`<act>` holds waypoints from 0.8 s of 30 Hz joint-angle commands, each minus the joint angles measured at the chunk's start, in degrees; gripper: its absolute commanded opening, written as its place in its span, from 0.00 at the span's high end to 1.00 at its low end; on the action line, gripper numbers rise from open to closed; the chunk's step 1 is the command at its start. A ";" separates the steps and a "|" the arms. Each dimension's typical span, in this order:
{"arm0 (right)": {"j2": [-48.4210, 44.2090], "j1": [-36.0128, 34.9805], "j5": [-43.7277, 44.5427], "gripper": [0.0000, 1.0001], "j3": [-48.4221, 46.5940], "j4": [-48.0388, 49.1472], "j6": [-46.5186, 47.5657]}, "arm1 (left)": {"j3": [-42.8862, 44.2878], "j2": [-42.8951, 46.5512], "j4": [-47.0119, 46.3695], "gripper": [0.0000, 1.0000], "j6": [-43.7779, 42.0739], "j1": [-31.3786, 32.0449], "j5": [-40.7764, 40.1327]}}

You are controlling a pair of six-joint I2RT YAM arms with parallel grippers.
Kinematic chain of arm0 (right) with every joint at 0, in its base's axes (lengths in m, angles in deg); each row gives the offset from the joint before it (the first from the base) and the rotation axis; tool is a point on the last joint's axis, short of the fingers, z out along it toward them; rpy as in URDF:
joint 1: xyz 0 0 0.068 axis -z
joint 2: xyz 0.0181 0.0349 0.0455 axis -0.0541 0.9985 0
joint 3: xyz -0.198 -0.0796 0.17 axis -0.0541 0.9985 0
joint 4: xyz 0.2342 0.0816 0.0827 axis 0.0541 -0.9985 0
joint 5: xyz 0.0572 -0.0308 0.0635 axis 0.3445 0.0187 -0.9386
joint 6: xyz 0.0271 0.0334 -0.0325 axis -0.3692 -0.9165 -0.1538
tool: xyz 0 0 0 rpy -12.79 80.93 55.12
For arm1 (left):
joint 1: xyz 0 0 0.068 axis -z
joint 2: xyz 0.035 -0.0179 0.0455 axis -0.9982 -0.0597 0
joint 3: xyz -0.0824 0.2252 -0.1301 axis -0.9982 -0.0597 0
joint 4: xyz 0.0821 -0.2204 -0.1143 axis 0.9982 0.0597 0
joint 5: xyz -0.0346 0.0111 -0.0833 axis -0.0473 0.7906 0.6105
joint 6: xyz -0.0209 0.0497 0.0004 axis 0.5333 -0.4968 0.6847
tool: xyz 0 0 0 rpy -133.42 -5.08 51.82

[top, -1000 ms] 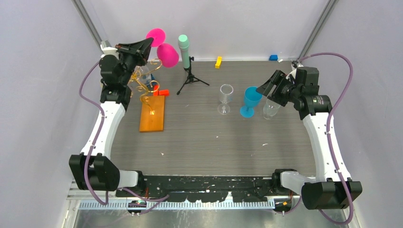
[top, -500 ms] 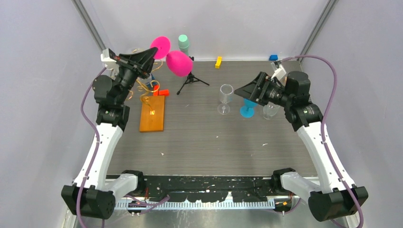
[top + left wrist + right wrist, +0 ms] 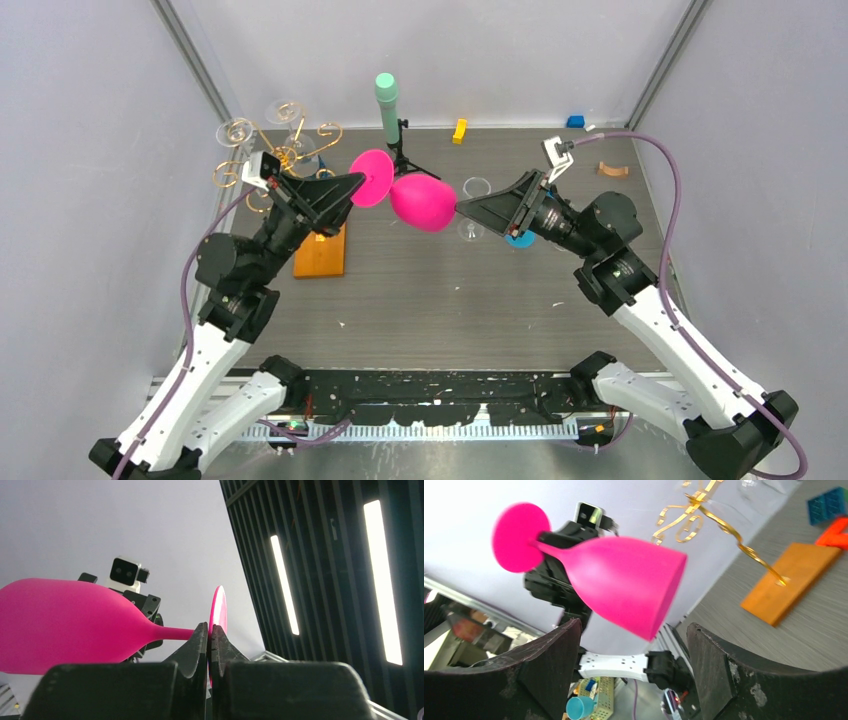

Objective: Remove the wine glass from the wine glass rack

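Observation:
The pink wine glass point(image 3: 422, 202) hangs in the air over the table's middle, lying sideways. My left gripper point(image 3: 360, 181) is shut on its round foot; the left wrist view shows the foot pinched between the jaws point(image 3: 210, 630) and the bowl point(image 3: 65, 625) to the left. My right gripper point(image 3: 462, 207) is open, its tips right at the bowl's rim; in the right wrist view the bowl point(image 3: 624, 580) sits just above the spread fingers point(image 3: 633, 625). The gold wire rack point(image 3: 290, 150) stands on its orange base point(image 3: 320, 255) at the left, apart from the glass.
Two clear glasses point(image 3: 285, 110) hang on the rack's arms. A black tripod with a mint cylinder point(image 3: 387, 100) stands behind the pink glass. A clear glass point(image 3: 475, 188) and a blue goblet point(image 3: 518, 238) stand behind my right gripper. Small yellow point(image 3: 459, 130) and blue point(image 3: 575, 121) blocks lie at the back.
My left gripper has carried the pink glass from beside the rack rightward and nearer, over the table's middle. My right gripper has swung left, away from the blue goblet, up to the bowl.

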State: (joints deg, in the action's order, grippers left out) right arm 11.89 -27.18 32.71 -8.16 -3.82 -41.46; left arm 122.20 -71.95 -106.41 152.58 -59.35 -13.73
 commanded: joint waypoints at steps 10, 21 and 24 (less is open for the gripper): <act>6.57 -6.07 -4.39 0.24 4.08 36.98 -16.18 | -2.67 1.48 -1.17 1.00 -0.32 3.10 -5.00; 8.66 -6.11 -4.66 0.80 6.35 54.84 -28.89 | -1.85 -2.49 -1.82 0.98 -2.86 3.15 -1.74; 8.26 -6.15 -3.79 0.90 6.31 56.00 -30.02 | -1.49 -2.51 -0.26 0.83 -3.97 3.10 -1.75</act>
State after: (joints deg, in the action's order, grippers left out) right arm 21.63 -32.30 30.19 -0.77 42.72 -68.03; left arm 120.58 -72.34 -112.09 153.63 -56.58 -18.32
